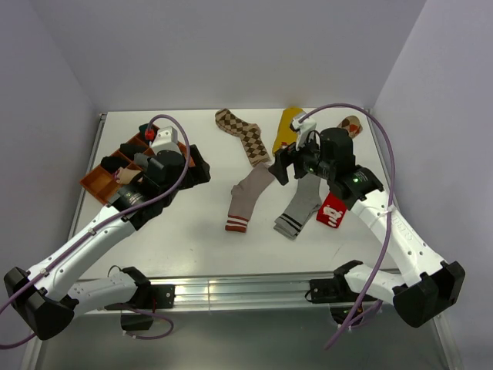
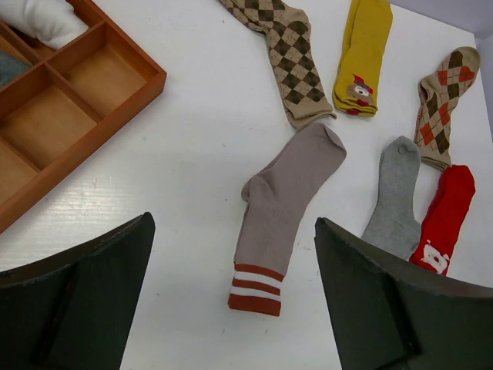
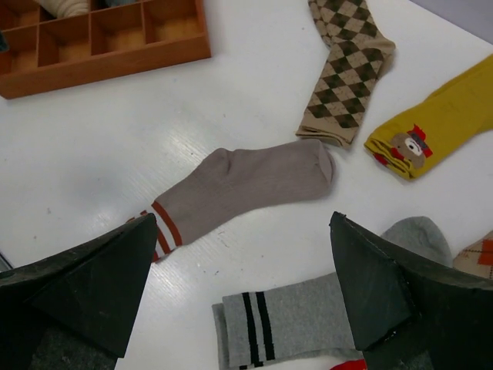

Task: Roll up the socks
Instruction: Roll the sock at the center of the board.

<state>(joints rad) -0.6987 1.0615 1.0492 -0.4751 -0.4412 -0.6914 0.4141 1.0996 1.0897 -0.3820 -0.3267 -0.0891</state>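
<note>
Six socks lie flat on the white table. The taupe sock with a red-striped cuff (image 1: 248, 199) (image 2: 285, 200) (image 3: 246, 189) is in the middle. The grey sock with black stripes (image 1: 302, 206) (image 3: 308, 316) and the red sock with a white picture (image 1: 332, 210) (image 2: 443, 216) lie to its right. One brown argyle sock (image 1: 245, 135), the mustard sock (image 1: 287, 127) and the other argyle sock (image 1: 352, 126) lie behind. My left gripper (image 1: 196, 166) (image 2: 233, 223) is open and empty, left of the taupe sock. My right gripper (image 1: 286, 166) (image 3: 243, 223) is open and empty, above the taupe and grey socks.
An orange compartment tray (image 1: 108, 173) (image 2: 100, 108) (image 3: 108, 62) stands at the back left beside my left arm, with a pale rolled item (image 2: 38, 19) in one compartment. Purple cables loop over both arms. Grey walls close the table's back and sides.
</note>
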